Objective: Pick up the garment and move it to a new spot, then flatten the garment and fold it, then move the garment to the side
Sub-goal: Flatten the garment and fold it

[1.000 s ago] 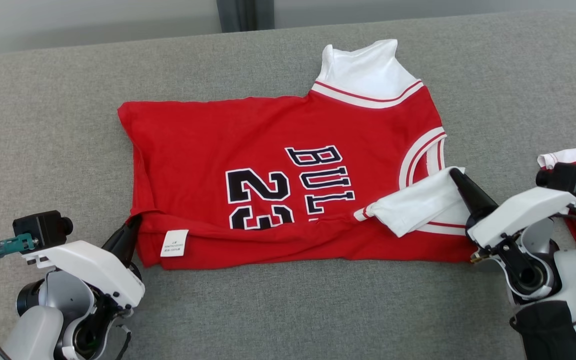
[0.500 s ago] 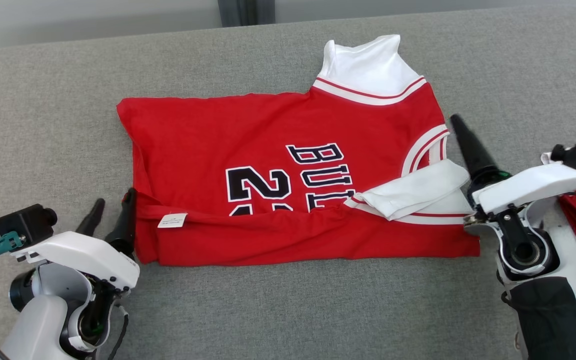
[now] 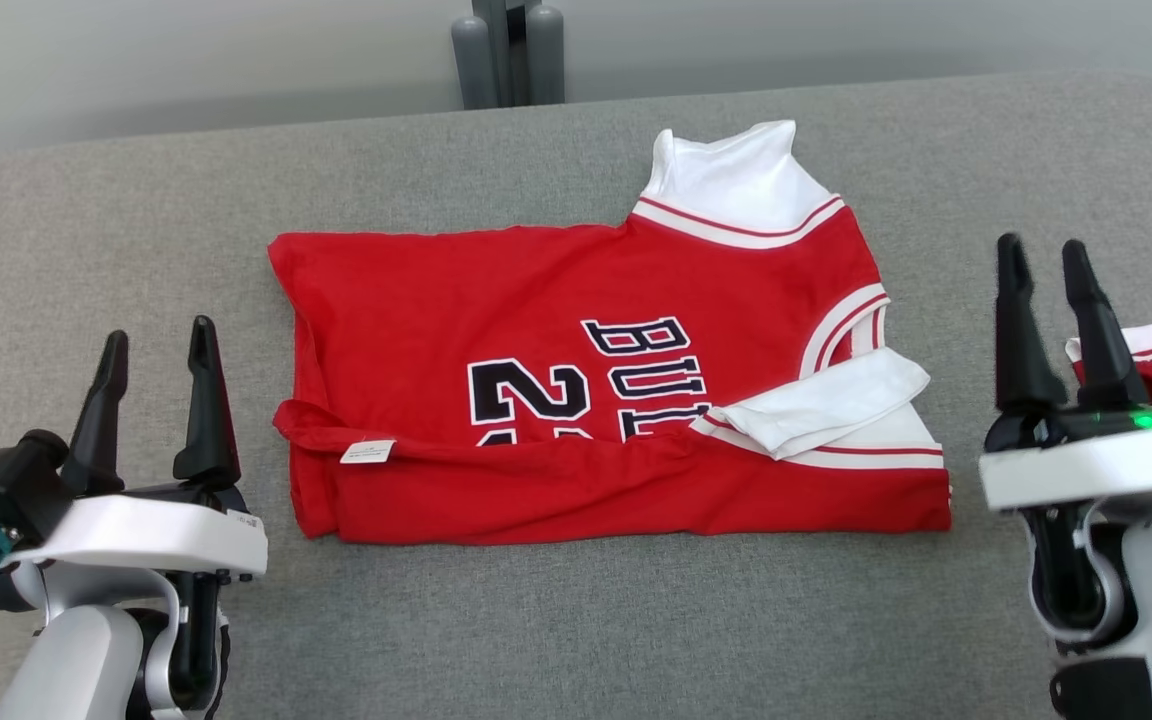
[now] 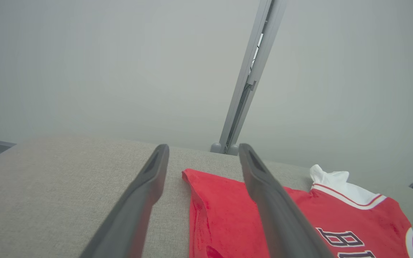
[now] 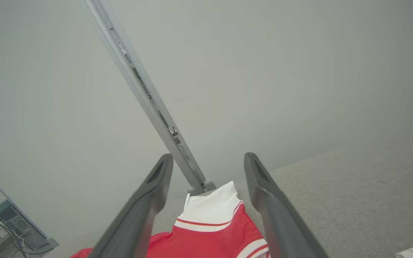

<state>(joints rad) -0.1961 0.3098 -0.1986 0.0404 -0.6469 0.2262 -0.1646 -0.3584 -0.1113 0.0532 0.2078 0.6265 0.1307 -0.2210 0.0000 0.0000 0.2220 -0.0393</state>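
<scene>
Lower left, the left gripper [image 3: 158, 338] stands spread apart, empty. Mid-frame, the garment [image 3: 556, 330] lies part-folded on the grey surface [image 3: 576, 620]: light, limp, probably best pinched at hem corners. At right, the right gripper [image 3: 1041, 248] gapes too.

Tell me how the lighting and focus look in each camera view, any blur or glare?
Head view: soft, even light, faint shadows, no glare; the jersey and its lettering are sharp. Left wrist view: the left fingers look soft-edged up close, the wall hazy, the metal post slanted. Right wrist view: same hazy wall, the right fingers slightly blurred.
</scene>
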